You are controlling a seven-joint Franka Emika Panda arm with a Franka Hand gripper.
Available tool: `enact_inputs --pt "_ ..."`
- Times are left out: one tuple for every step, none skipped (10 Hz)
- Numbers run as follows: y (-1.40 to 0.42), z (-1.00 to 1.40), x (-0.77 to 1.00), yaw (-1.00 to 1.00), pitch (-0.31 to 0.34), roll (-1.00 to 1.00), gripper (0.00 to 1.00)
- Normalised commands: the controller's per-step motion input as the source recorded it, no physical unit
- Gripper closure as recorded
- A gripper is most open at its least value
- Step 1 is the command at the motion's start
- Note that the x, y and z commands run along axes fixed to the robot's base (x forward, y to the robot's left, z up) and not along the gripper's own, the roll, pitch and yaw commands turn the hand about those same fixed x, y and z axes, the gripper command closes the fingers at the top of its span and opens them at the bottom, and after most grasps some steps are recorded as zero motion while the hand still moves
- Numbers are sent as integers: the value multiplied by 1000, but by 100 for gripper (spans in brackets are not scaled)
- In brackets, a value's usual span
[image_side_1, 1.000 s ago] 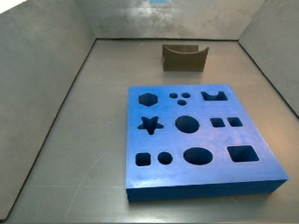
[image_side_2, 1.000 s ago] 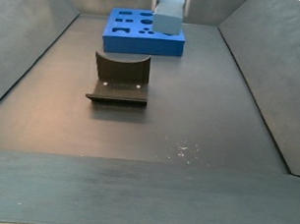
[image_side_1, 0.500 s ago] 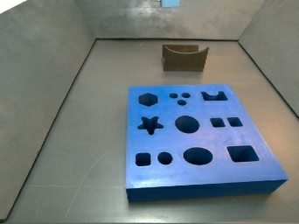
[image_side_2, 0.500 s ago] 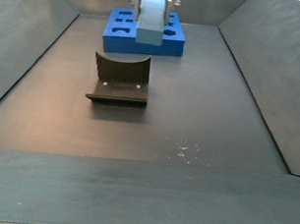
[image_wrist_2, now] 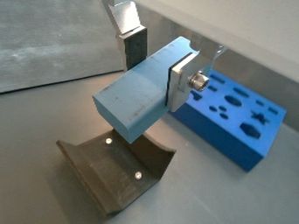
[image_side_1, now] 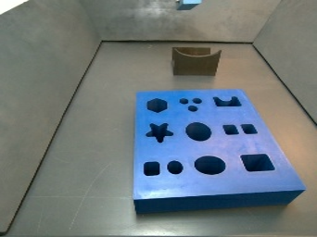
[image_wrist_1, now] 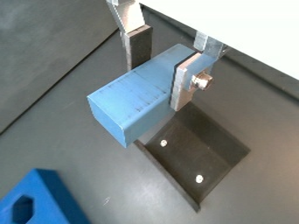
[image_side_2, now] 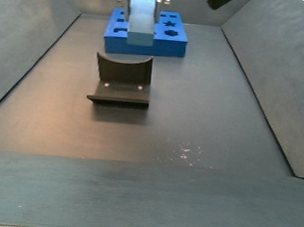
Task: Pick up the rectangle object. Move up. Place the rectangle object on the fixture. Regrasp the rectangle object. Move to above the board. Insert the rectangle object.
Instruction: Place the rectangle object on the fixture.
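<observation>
The gripper (image_wrist_2: pixel 158 66) hangs in the air above the fixture (image_wrist_2: pixel 117 171), clamped on one end of the bar (image_wrist_2: pixel 140 94); in both wrist views the silver fingers (image_wrist_1: pixel 184 80) press its two sides and the free end sticks out sideways, roughly level. In a side view the bar (image_side_2: pixel 143 18) shows above the fixture (image_side_2: pixel 122 81), with the board (image_side_2: pixel 174 40) behind. The step in hand looks like setting the bar on the fixture — so come straight down, keep the bar's length in line with the U-notch, and seat it before opening; a tilted bar could catch a wall of the notch or topple on release — go slowly near contact.
</observation>
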Motion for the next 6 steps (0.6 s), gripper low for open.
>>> enact_inputs --pt "55 -18 462 -95 338 -790 100" --pt "53 -17 412 -116 287 -618 100" --pt "50 -16 374 -123 260 -522 100" --pt "49 -15 276 -137 184 -380 100" --pt "51 -14 213 -140 157 -325 100" --pt "79 -1000 153 -194 38 -1000 100"
